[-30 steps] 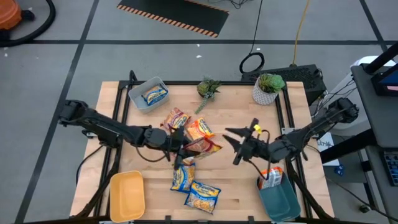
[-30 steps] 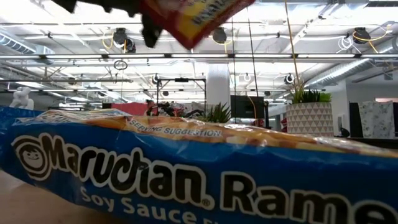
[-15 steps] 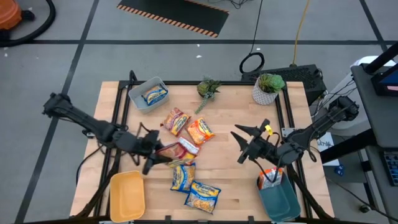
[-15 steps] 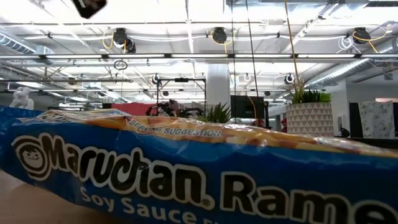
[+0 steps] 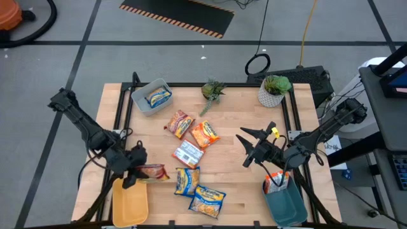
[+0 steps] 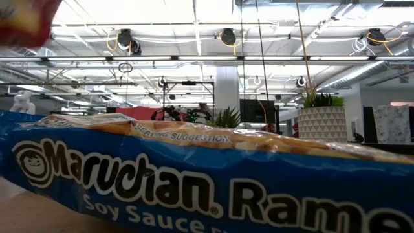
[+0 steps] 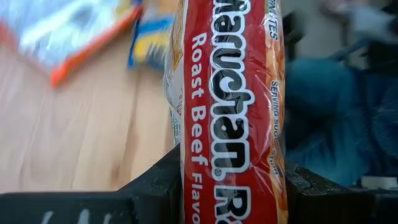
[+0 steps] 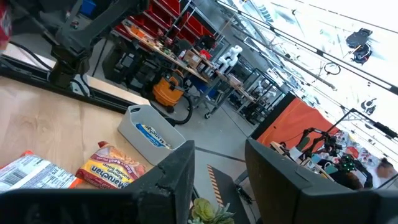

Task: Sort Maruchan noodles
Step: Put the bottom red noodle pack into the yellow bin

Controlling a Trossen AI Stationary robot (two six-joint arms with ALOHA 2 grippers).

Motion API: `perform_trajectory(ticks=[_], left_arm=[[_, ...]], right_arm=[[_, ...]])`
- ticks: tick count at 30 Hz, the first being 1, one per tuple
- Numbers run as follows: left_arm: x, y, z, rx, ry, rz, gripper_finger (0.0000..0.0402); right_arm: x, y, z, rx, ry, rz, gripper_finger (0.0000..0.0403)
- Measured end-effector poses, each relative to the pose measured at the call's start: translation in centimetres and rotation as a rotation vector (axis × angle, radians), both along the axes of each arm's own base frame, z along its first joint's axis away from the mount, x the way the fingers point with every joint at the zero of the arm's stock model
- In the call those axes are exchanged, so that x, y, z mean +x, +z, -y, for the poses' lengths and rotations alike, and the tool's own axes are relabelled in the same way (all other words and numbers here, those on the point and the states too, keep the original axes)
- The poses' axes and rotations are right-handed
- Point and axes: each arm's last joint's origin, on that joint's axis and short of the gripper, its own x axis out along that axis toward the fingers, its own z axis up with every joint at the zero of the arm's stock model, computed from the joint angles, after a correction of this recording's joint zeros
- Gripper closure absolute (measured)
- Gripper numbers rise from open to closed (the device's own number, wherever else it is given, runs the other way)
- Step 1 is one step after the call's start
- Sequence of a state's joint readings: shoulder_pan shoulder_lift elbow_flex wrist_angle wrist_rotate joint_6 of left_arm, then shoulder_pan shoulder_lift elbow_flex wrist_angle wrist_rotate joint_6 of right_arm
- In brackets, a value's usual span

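Observation:
My left gripper [image 5: 135, 170] is shut on a red Maruchan noodle packet [image 5: 151, 172] and holds it just above the far rim of the yellow bin [image 5: 130, 202], at the table's near left. In the low view this packet is a red blur [image 6: 19, 19]. Several more noodle packets lie flat on the table: red-and-yellow [image 5: 180, 123], orange [image 5: 203, 133], white with red [image 5: 187, 152], and two blue-and-yellow [image 5: 186, 180] [image 5: 207, 199]. My right gripper [image 5: 245, 147] hangs open above the table's right part, with nothing between its fingers [image 8: 177, 171]. My left gripper pinches the red packet near one end [image 7: 230, 186] between its two fingers, one on each flat face. The packet's narrow printed side faces the wrist camera. The fingers slant down from the table's far left. The packet sticks out beyond them, clear of the table.
A grey bin [image 5: 144, 105] at the far left holds a blue-and-yellow packet. A teal bin [image 5: 287, 207] at the near right holds an orange one. Two potted plants [image 5: 213, 90] [image 5: 273, 89] stand along the far edge. A blue packet [image 6: 194, 188] lies right in front of the low camera.
My left gripper has carried the red packet from the table's middle toward the near left corner, up to the yellow bin, and has turned on the way. It stays shut on the packet, which stays clear of the table. The white packet that lay under it now shows.

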State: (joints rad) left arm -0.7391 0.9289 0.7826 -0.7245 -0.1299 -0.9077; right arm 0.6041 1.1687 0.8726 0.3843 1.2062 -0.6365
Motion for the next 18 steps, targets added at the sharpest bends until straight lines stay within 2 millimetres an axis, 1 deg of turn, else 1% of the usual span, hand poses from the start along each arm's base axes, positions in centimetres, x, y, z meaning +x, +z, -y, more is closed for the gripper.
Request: perform_trajectory(ticks=[4,10,14,18], left_arm=[[-0.7,-0.5,0.8,-0.046,0.010,-0.100,0.0256],[-1.8,-0.5,2.0,-0.104,-0.015,-0.142,0.0256],[-2.7,-0.6,2.5,-0.095,-0.055,-0.163,0.0256],[-3.5,-0.6,3.1,-0.125,-0.039,-0.197,0.0256]], right_arm=[[0.0,0.0,0.0,0.017,0.001,0.012,0.0266],[0.0,0.0,0.0,0.032,0.002,0.022,0.0266],[0.0,0.0,0.0,0.040,0.002,0.027,0.0266],[0.0,0.0,0.0,0.040,0.002,0.027,0.0266]])
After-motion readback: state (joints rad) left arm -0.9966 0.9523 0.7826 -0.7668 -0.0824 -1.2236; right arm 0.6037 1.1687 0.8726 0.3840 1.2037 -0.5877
